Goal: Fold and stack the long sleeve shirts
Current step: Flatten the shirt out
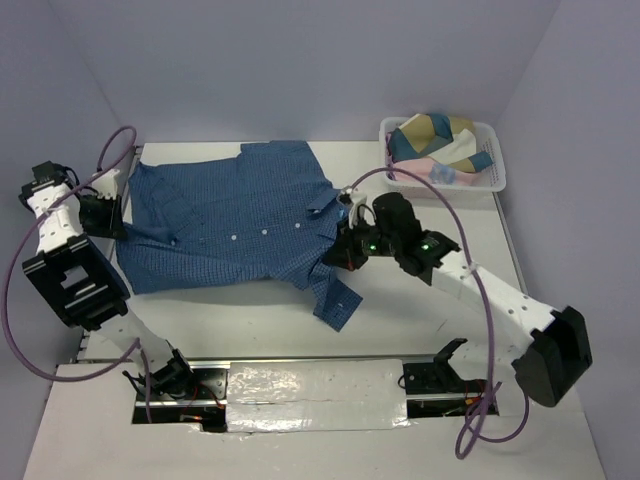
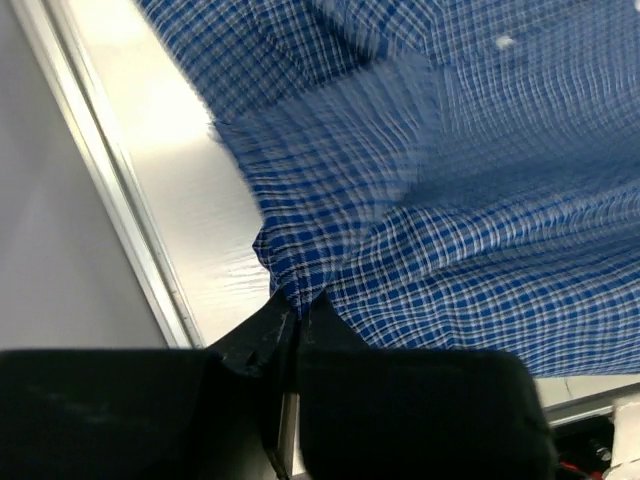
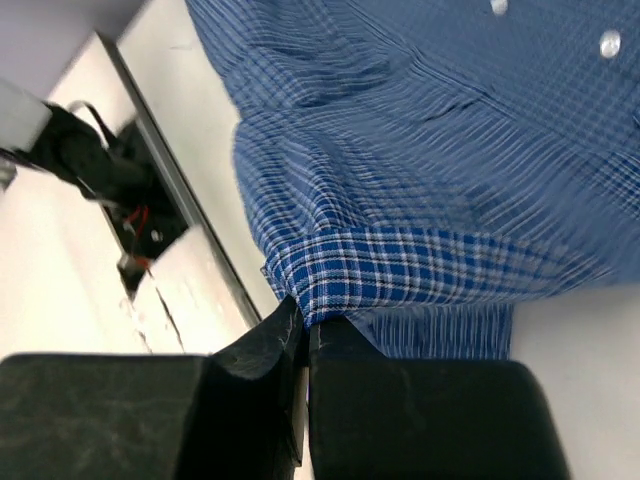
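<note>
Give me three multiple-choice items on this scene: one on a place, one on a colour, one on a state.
1. Where does the white basket stand?
A. far right corner of the table
B. near left corner
C. middle of the near edge

2. What colour is the spread shirt?
A. red
B. blue checked
C. plain white

3. How is the right claw?
A. open above the basket
B. open over bare table
C. shut on the shirt's edge

Answers:
1 A, the overhead view shows it at the far right.
2 B, every view shows blue checks.
3 C, its wrist view shows cloth pinched between closed fingers.
</note>
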### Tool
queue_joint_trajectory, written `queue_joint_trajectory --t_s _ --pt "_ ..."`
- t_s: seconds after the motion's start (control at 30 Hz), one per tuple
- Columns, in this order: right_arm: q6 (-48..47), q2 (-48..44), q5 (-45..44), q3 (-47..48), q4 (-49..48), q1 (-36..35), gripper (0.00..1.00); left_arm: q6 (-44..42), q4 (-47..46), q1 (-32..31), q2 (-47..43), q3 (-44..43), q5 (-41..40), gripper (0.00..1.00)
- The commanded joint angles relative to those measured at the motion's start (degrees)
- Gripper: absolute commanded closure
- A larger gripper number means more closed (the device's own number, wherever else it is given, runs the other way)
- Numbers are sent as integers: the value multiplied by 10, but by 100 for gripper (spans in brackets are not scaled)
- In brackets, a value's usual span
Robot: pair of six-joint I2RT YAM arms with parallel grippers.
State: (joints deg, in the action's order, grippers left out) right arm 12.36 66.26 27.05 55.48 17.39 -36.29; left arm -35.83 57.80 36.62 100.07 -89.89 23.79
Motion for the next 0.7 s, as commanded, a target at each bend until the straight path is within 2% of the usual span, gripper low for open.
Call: queue_joint_trajectory --t_s 0.0,0.07,0.1,0.13,0.17,0.2,0.27,0.3,0.37,0.4,0.47,0.5,0.57,0.6,0.63,0.67 --pt "35 52 41 -40 -86 -1 100 -5 -86 -15 66 15 -77 83" --pt "35 100 35 -35 -100 0 100 10 -109 -25 105 2 -99 74" --pt "32 117 28 -16 -100 2 100 18 -123 -37 141 -21 -121 61" --pt "28 152 18 -3 -95 4 100 35 -125 -42 155 -37 -132 57" --pt "22 170 1 10 -83 5 100 41 -128 -47 170 -50 -137 48" --pt "21 204 -2 36 -81 11 100 55 -131 -47 170 -71 -139 35" --pt "21 231 4 55 -82 16 100 62 -141 -47 153 -76 -139 33" --pt "23 254 11 70 -84 19 100 56 -164 -46 112 -53 -144 9" --pt "25 272 16 81 -83 25 100 35 -192 -47 54 -5 -146 6" --pt "27 285 18 88 -84 26 100 18 -207 -47 -13 59 -146 5" --pt "28 294 18 89 -87 29 100 -67 -242 -46 -84 134 -140 6" --pt "33 298 21 89 -91 30 100 -142 -253 -46 -152 217 -142 8" --pt "35 302 26 85 -96 32 100 -230 -269 -46 -212 301 -160 13" --pt "37 303 29 82 -100 32 100 -280 -268 -47 -260 381 -166 20" --pt "39 303 33 81 -103 31 100 -364 -269 -47 -281 422 -177 23" --pt "40 304 33 81 -101 30 100 -390 -290 -47 -299 456 -208 25"
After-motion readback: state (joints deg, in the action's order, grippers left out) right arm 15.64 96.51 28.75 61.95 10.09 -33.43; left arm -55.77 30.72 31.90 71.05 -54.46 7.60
